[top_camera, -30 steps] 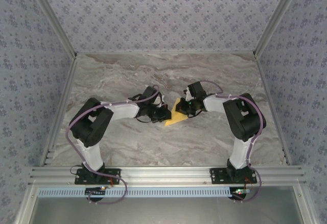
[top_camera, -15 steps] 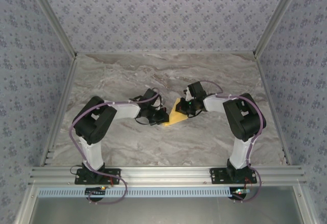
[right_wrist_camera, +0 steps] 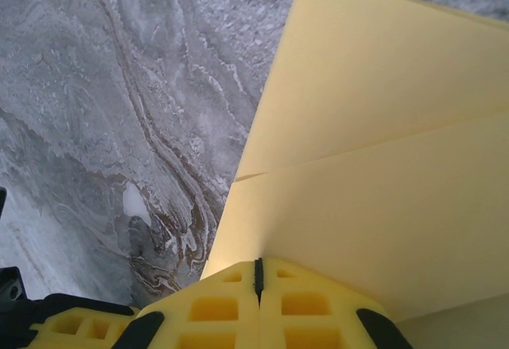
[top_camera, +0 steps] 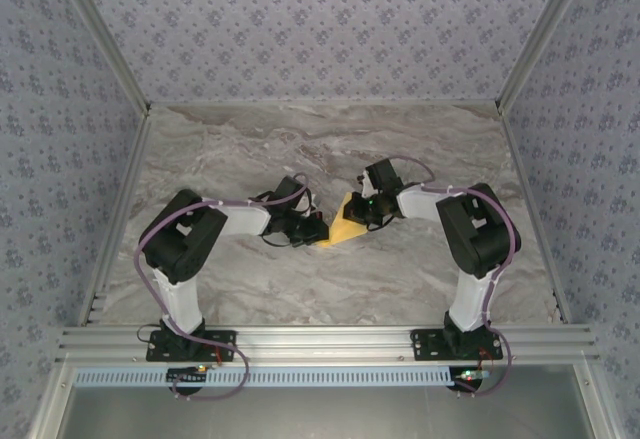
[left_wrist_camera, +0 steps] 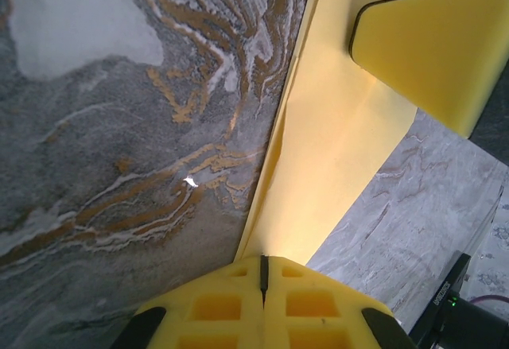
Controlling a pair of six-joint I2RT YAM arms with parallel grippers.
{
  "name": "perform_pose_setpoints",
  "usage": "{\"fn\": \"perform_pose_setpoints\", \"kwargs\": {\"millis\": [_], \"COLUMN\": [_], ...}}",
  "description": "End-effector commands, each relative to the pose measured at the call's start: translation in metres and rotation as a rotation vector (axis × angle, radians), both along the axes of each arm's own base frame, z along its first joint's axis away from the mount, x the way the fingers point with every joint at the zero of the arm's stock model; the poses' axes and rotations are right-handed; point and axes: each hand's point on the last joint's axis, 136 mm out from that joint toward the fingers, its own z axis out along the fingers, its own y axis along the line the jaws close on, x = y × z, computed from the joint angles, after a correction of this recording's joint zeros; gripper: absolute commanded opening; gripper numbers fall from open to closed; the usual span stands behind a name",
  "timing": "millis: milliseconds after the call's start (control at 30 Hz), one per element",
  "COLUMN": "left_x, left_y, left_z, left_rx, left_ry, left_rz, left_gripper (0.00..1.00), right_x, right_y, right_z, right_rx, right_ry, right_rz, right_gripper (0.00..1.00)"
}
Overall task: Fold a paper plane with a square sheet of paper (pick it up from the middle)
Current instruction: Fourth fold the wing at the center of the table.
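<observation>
**Both grippers closed at the paper sheet, mid-table**

In your top view, the yellow-orange paper sheet (top_camera: 347, 229) is lying flat near the middle of the marble table (top_camera: 400, 279). It is showing there as a small wedge between the two arms. Your left gripper (top_camera: 318, 229) is sitting at the sheet's 9 o'clock edge, and your right gripper (top_camera: 363, 210) is bearing on it from about 1 o'clock. Both arms are reaching inward and low over the table.

In your left wrist view, the left gripper's jaws are pressing together, with only a thin dark seam showing between them. The paper sheet (left_wrist_camera: 334, 150) is running from their tips toward 1 o'clock, where one yellow finger (left_wrist_camera: 429, 47) of the right gripper is resting on top of it.

In your right wrist view, the right gripper's jaws are likewise pressing together. Their tips are meeting the sheet (right_wrist_camera: 374, 166) at its near edge. A straight folded edge is crossing the sheet there, so one layer is lying over another.

For either gripper, I cannot tell whether paper is caught in the seam or only touching the tips.
</observation>
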Motion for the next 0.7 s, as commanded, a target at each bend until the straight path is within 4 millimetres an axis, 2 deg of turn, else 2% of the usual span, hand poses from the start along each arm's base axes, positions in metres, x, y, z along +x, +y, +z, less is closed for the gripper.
{"fn": "perform_pose_setpoints", "kwargs": {"millis": [0,133,467,667], "left_x": [-0.018,-0.02,-0.019,-0.02], "left_y": [0.027,0.028,0.028,0.028], "left_z": [-0.026,-0.027,-0.027,-0.029], "left_rx": [0.121,0.125,0.128,0.131], "left_ry": [0.082,0.087,0.087,0.093], "left_rz": [0.019,0.02,0.019,0.021], "left_gripper": [0.0,0.0,0.0,0.0], "right_x": [-0.008,-0.015,-0.039,-0.041], "right_y": [-0.001,0.013,0.028,0.027], "right_z": [0.011,0.021,-0.002,-0.014], "right_rx": [-0.034,-0.014,-0.035,-0.044], "right_ry": [-0.043,-0.071,-0.014,0.004], "right_rz": [0.034,0.068,0.11,0.116], "right_gripper": [0.0,0.0,0.0,0.0]}}
